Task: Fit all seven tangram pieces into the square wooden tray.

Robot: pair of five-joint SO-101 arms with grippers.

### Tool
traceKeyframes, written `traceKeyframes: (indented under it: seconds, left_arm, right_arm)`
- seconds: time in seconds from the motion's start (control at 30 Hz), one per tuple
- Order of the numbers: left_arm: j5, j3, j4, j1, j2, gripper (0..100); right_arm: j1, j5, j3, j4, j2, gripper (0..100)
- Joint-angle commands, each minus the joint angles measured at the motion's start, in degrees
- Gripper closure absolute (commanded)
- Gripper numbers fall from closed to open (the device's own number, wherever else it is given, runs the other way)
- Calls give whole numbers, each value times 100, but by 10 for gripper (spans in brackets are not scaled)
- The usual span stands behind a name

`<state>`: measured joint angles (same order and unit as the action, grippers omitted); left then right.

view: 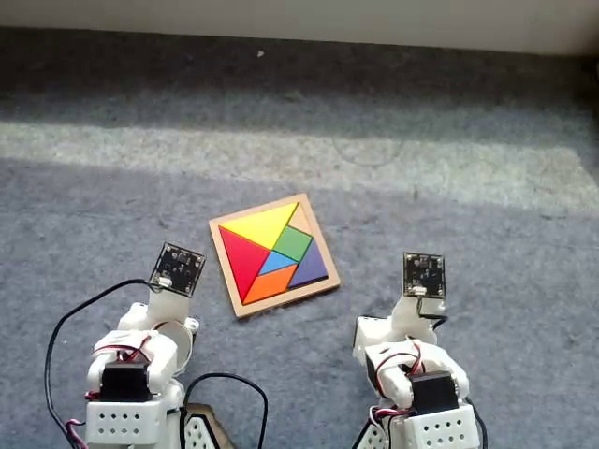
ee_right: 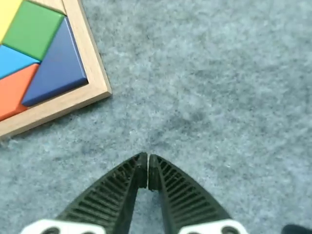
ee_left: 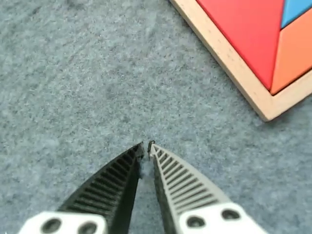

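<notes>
Grey carpeted worktop (view: 468, 281) | square wooden tray (view: 288, 299) between arms, tangram pieces (view: 271, 248) filling it flush | left fingers (ee_left: 138, 150) closed, empty, near tray corner | right fingers (ee_right: 140, 165) closed, empty | pieces likely thin, stiff, light, slick: pinch opposite edges

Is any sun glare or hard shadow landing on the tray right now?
High view: a sunlit band crosses the carpet beyond the tray, which sits in even shade, without glare. Left wrist view: red piece and left tool evenly lit. Right wrist view: same even light on the dark blue piece and right tool.
</notes>
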<state>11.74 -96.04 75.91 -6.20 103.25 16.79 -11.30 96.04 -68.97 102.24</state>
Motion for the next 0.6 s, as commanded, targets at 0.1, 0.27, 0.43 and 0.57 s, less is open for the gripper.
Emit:
traceKeyframes:
  seconds: [0.1, 0.27, 0.43, 0.57]
  left_arm:
    - [18, -110, 9, 92, 84, 954]
    - [35, -110, 44, 66, 84, 952]
    - [35, -110, 44, 66, 84, 953]
    - [35, -110, 44, 66, 75, 953]
  right_arm:
    - [-66, 79, 822, -31, 127, 971]
    - [-66, 79, 822, -31, 127, 971]
    - [-66, 79, 822, -31, 127, 971]
    - [-66, 79, 822, -31, 127, 971]
